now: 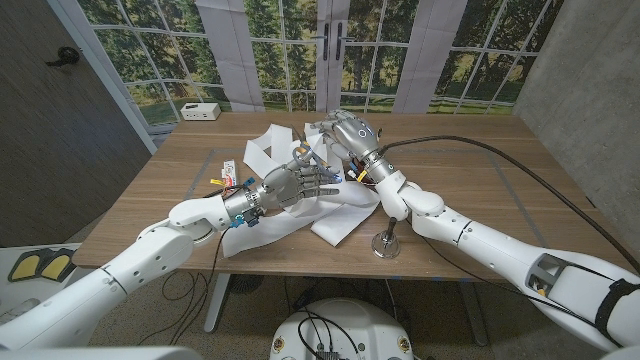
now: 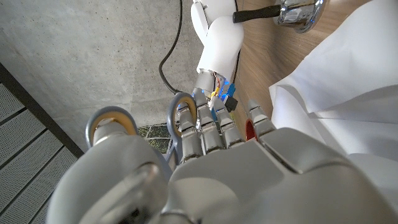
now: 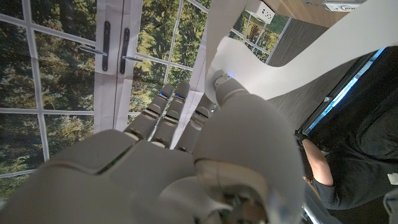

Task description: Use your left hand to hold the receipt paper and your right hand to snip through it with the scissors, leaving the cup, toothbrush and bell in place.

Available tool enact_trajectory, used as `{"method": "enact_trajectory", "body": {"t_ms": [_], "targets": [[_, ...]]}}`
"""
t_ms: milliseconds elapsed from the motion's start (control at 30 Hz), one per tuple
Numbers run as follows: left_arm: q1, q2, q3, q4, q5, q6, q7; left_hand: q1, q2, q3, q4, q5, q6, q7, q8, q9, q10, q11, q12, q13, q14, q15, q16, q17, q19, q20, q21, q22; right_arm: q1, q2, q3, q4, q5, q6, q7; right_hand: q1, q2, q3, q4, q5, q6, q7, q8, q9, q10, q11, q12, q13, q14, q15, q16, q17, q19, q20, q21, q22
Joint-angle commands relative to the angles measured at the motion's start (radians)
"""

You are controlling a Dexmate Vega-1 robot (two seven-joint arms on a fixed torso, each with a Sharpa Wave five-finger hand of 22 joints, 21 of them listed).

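Observation:
White receipt paper (image 1: 330,205) lies crumpled and looped across the middle of the table, and a strip of the paper (image 3: 280,68) crosses the right wrist view. My left hand (image 1: 300,182) reaches over it with fingers stretched out and thumb up, scissors held on them. Grey scissors handles (image 2: 180,109) with tan inner rims are on that hand, the thumb through one loop and a finger through the other. My right hand (image 1: 345,133) hovers over the paper's far side, fingers curled (image 3: 168,115); what it holds is hidden. A silver bell (image 1: 388,243) stands near the front edge. A toothbrush (image 1: 226,172) lies at the left.
A white box (image 1: 201,111) sits at the table's far left corner. A black cable (image 1: 480,145) runs across the right side of the table. A person in dark clothing (image 3: 339,180) is beside the table. A small red patch (image 2: 249,129) shows beside my left fingers.

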Motion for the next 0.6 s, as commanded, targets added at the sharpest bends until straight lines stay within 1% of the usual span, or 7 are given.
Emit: {"method": "enact_trajectory", "body": {"t_ms": [33, 100, 200, 333, 433, 500, 600], "targets": [[-0.018, -0.007, 0.022, 0.005, 0.003, 0.005, -0.015, -0.002, -0.005, -0.008, 0.001, -0.003, 0.001, 0.005, -0.003, 0.003, 0.009, -0.004, -0.003, 0.005, 0.009, 0.004, 0.0, 0.003, 0.003, 0.002, -0.005, 0.002, 0.006, 0.016, -0.005, 0.001, -0.018, -0.06, 0.008, 0.009, 0.002, 0.0, -0.005, 0.005, 0.002, 0.011, -0.001, 0.003, 0.011, 0.003, 0.005, 0.0, 0.011, -0.188, 0.006, 0.004, 0.007, 0.005, 0.006, 0.003], [-0.021, -0.008, 0.024, 0.006, 0.004, 0.005, -0.019, -0.001, -0.004, -0.008, 0.001, -0.003, 0.002, 0.004, -0.003, 0.003, 0.011, -0.005, -0.003, 0.005, 0.009, 0.004, 0.0, 0.003, 0.003, 0.002, -0.005, 0.002, 0.02, 0.02, -0.015, 0.025, -0.021, -0.045, 0.007, 0.009, 0.002, -0.001, -0.005, 0.005, 0.002, 0.01, -0.002, 0.003, 0.011, 0.004, 0.004, 0.0, 0.013, -0.187, 0.006, 0.004, 0.006, 0.004, 0.005, 0.003], [-0.015, -0.004, 0.016, 0.004, 0.004, -0.001, -0.011, 0.0, -0.004, -0.008, 0.001, -0.002, 0.002, 0.005, -0.003, 0.003, 0.009, -0.004, -0.004, 0.006, 0.009, 0.003, 0.0, 0.003, 0.004, 0.002, -0.005, 0.002, 0.027, 0.027, -0.021, 0.05, -0.017, -0.048, 0.008, 0.01, 0.002, -0.001, -0.005, 0.006, 0.001, 0.008, -0.003, 0.003, 0.011, 0.004, 0.004, -0.001, 0.014, -0.187, 0.006, 0.004, 0.005, 0.003, 0.004, 0.003], [-0.022, 0.002, 0.024, 0.003, 0.0, 0.015, -0.026, 0.0, -0.003, -0.009, 0.001, -0.002, 0.001, 0.003, -0.003, 0.003, 0.009, -0.003, -0.005, 0.006, 0.009, 0.004, -0.001, 0.003, 0.004, 0.002, -0.006, 0.002, 0.03, 0.029, -0.024, 0.055, -0.015, -0.057, 0.007, 0.01, 0.002, -0.002, -0.004, 0.006, 0.0, 0.006, -0.004, 0.003, 0.01, 0.004, 0.003, -0.001, 0.015, -0.187, 0.006, 0.005, 0.004, 0.003, 0.004, 0.003], [-0.033, -0.008, 0.037, 0.018, -0.018, 0.027, -0.057, 0.001, -0.003, -0.01, 0.001, -0.002, 0.002, 0.005, -0.003, 0.003, 0.009, -0.004, -0.005, 0.006, 0.008, 0.004, -0.001, 0.003, 0.004, 0.002, -0.006, 0.002, 0.036, 0.033, -0.026, 0.063, -0.009, -0.063, 0.014, 0.01, 0.002, -0.003, -0.004, 0.006, 0.0, 0.006, -0.005, 0.003, 0.01, 0.004, 0.002, -0.001, 0.015, -0.188, 0.006, 0.005, 0.004, 0.002, 0.004, 0.003], [-0.019, -0.012, 0.029, 0.02, -0.037, 0.024, -0.053, 0.001, -0.002, -0.01, 0.001, -0.001, 0.001, 0.006, -0.004, 0.003, 0.007, -0.003, -0.006, 0.006, 0.009, 0.004, -0.001, 0.003, 0.005, 0.002, -0.006, 0.002, 0.037, 0.033, -0.028, 0.066, -0.011, -0.071, 0.014, 0.01, 0.002, -0.003, -0.004, 0.007, -0.001, 0.005, -0.006, 0.003, 0.009, 0.004, 0.002, -0.002, 0.016, -0.188, 0.006, 0.005, 0.002, 0.003, 0.003, 0.003], [-0.009, -0.007, 0.024, 0.015, -0.033, 0.019, -0.047, 0.002, -0.002, -0.011, 0.0, -0.001, 0.002, 0.006, -0.003, 0.003, 0.01, -0.003, -0.005, 0.007, 0.009, 0.004, -0.001, 0.004, 0.005, 0.002, -0.007, 0.003, 0.035, 0.029, -0.027, 0.062, -0.008, -0.077, 0.01, 0.011, 0.002, -0.003, -0.004, 0.007, -0.002, 0.004, -0.007, 0.003, 0.008, 0.004, 0.001, -0.002, 0.015, -0.188, 0.005, 0.005, 0.0, 0.003, 0.002, 0.003]]}}
